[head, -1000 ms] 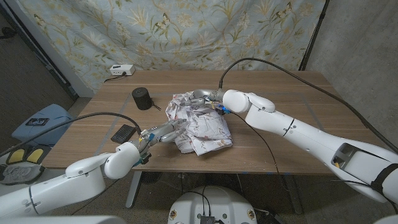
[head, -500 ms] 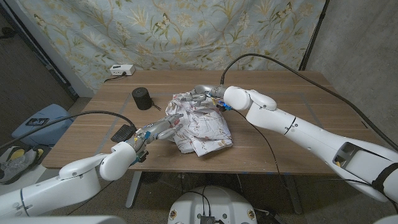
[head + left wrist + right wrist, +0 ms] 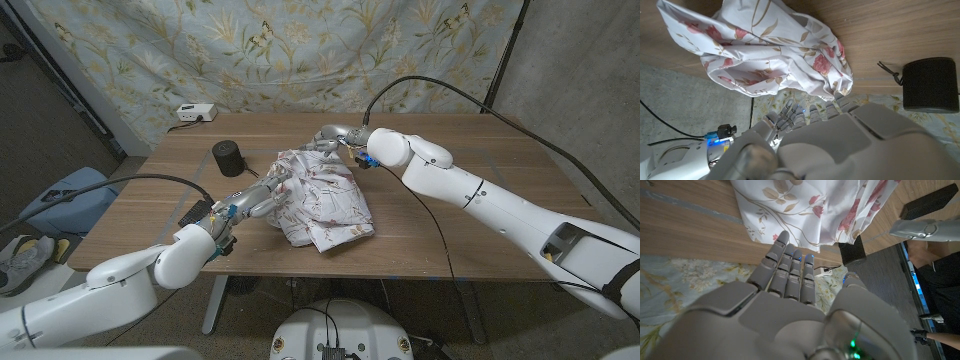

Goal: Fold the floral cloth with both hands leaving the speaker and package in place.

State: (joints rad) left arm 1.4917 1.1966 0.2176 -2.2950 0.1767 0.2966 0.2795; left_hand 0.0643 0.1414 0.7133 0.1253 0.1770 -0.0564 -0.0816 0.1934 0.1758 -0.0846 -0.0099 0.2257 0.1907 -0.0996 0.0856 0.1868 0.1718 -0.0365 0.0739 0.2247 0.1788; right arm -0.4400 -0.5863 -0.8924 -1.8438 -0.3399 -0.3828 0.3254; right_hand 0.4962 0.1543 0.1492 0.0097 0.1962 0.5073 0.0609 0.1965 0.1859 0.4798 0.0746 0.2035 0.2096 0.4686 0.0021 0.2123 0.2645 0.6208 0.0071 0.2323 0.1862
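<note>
Crumpled floral cloth [image 3: 322,197] mid-table, left hand [image 3: 256,199] at its 9 o'clock edge, fingers spread, hovering above folds, right hand [image 3: 333,137] at 12 o'clock, fingers extended together, just beyond cloth.

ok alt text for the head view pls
A crumpled floral cloth lies mid-table, with the robot's left hand at its left edge and right hand at its far edge. A black speaker stands left of the cloth, and a flat dark package lies nearer the front edge.

I'm looking at a makeshift lab: a wooden table [image 3: 470,190] against a pinned-up floral backdrop [image 3: 300,45], bare concrete wall [image 3: 580,60], loose cables [image 3: 450,95], a white power strip [image 3: 196,113].
</note>
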